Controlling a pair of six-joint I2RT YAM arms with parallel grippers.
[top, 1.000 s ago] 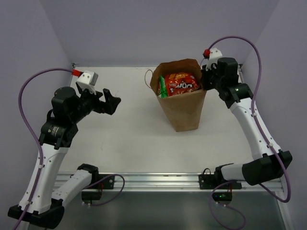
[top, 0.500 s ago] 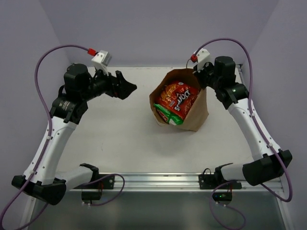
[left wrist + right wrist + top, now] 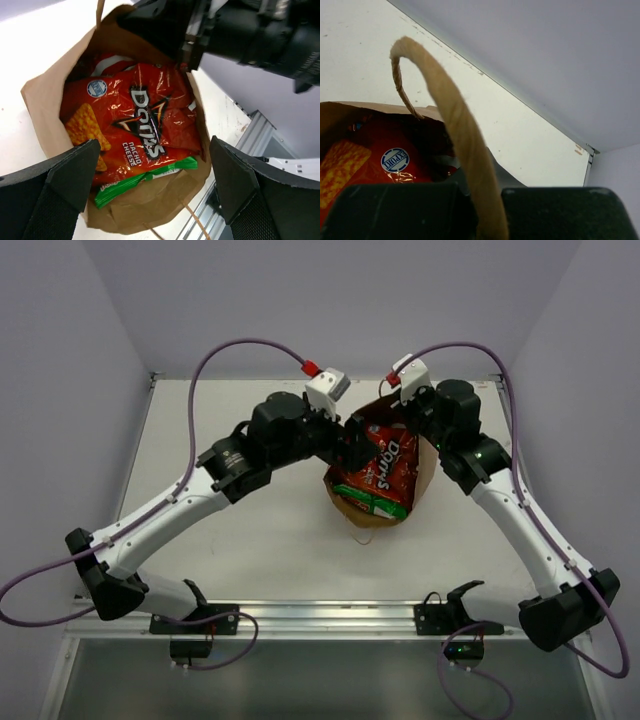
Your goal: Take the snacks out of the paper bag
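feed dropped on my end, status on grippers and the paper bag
Left gripper open, poised at paper bag mouth over red Doritos bag. Right gripper shut on its rim, bag tipped. No snacks out yet; green packet beneath, nothing blocking.

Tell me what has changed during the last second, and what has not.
The open left gripper swung across to the mouth of the paper bag. The bag tilted, its mouth toward that gripper. The right gripper kept gripping its far rim; snacks remain inside.

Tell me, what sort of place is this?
Probably a robot test cell in a lab: a white table boxed in by plain lilac walls, two cabled arms on a metal rail at its edge, and just one bag of snacks.
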